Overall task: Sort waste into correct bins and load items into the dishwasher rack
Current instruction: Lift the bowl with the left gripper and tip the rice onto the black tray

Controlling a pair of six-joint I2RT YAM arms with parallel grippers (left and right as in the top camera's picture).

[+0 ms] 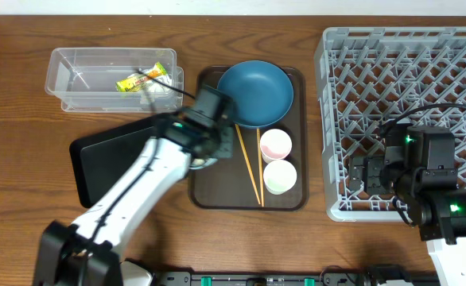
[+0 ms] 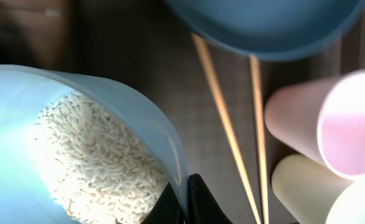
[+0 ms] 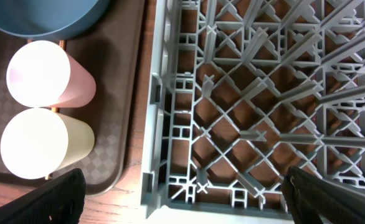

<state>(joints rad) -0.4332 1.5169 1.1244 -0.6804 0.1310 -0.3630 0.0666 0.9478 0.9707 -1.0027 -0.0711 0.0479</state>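
The left gripper (image 2: 185,205) is pressed together on the rim of the light-blue bowl (image 2: 20,124), which it is carrying in the air over the left edge of the brown tray (image 1: 297,199). The rice (image 2: 101,162) lies heaped inside the bowl. That rice most likely needs tipping into a bin, and both bins lie to the left of the brown tray: the black tray (image 1: 106,163) just beside it, the clear tub (image 1: 74,79) off its far left corner. The left arm is therefore the nearer one. The right gripper (image 3: 195,208) hangs spread wide beyond the brown tray's right edge, over the rack (image 1: 408,71), holding nothing.
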